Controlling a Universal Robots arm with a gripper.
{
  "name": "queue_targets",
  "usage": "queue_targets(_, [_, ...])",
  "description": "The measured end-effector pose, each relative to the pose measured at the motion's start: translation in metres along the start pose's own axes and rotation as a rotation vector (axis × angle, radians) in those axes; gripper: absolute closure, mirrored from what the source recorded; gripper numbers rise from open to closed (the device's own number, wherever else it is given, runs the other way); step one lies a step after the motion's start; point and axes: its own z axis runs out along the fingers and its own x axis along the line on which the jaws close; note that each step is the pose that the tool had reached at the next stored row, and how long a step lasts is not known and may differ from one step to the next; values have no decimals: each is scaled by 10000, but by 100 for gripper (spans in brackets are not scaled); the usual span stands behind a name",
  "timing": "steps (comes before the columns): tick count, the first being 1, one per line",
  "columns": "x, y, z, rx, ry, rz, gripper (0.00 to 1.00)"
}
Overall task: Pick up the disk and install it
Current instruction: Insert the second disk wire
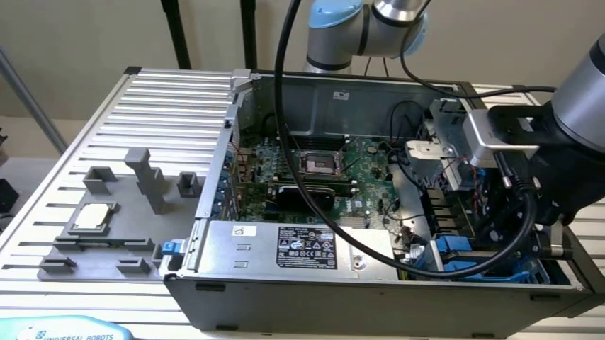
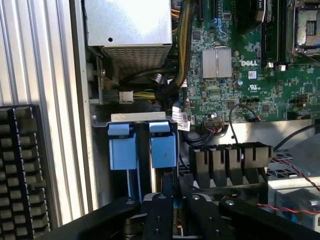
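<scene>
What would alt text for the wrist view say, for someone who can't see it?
A gripper reaches down into an open computer case, just in front of two blue plastic tabs standing side by side in the drive bay. Behind them lie a green motherboard and a silver power supply box, with bundled cables between.

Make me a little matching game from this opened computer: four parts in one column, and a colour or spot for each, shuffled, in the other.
Parts:
1. motherboard
2. small square chip
3. power supply box
4. plastic tabs

Colour or spot:
A. blue
B. lying on the grey fixture, outside the case
C. green
D. silver metal with a printed label

Pairs: 1-C, 2-B, 3-D, 4-A
</scene>
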Motion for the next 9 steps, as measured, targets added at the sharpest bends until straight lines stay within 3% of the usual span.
queue_targets(9, [-11,0,1,0,5,-3,83])
